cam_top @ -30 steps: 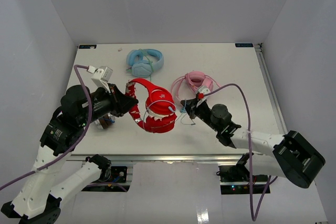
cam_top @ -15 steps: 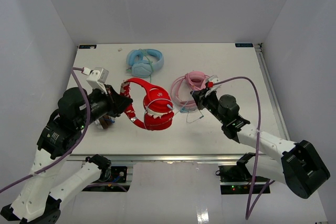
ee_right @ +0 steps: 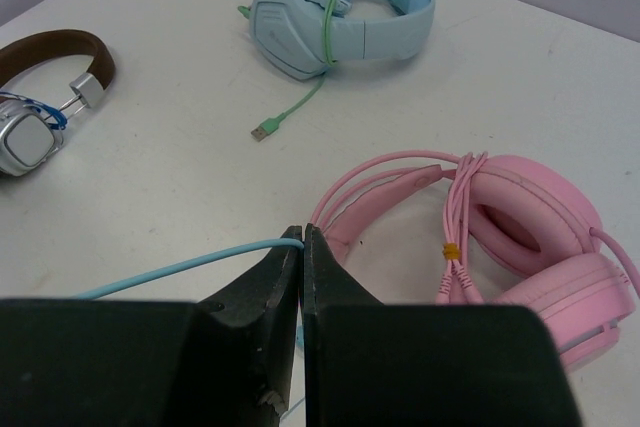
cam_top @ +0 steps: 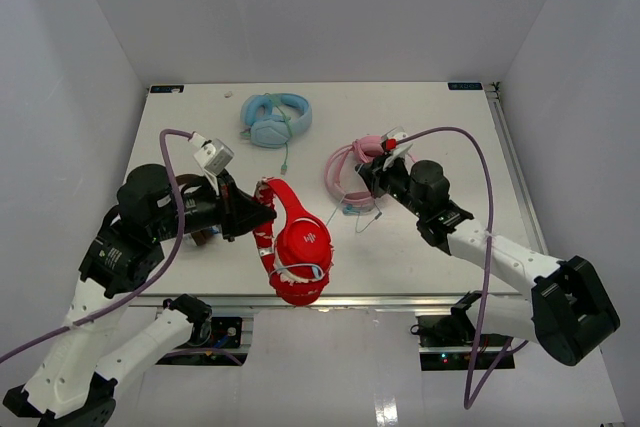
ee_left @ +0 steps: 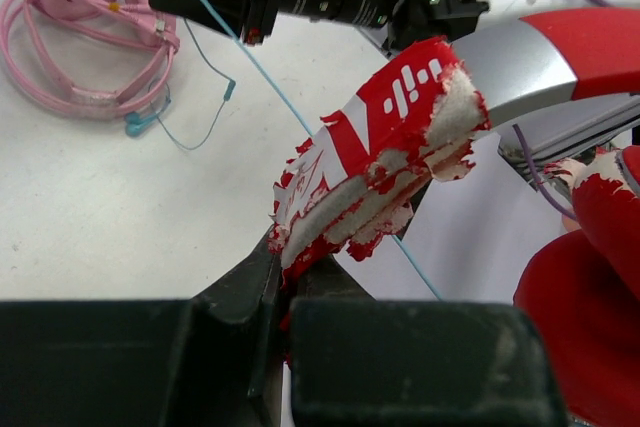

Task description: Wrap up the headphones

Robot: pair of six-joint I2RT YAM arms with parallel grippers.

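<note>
The red headphones (cam_top: pixel 298 247) have swung from mid-table toward the near edge of the table (cam_top: pixel 450 137) in the past half second. The left gripper (cam_top: pixel 258 217) is clamped on their headband (padding torn and flaking). The right gripper (cam_top: pixel 370 175), just beside the pink headphones (cam_top: pixel 352 159), pinches the thin pale-blue cable (ee_right: pixel 180 268) tight.

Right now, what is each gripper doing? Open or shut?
Left gripper: closed on the red headphones, at the headband's torn padding.
Right gripper: closed on their thin blue cable.
</note>
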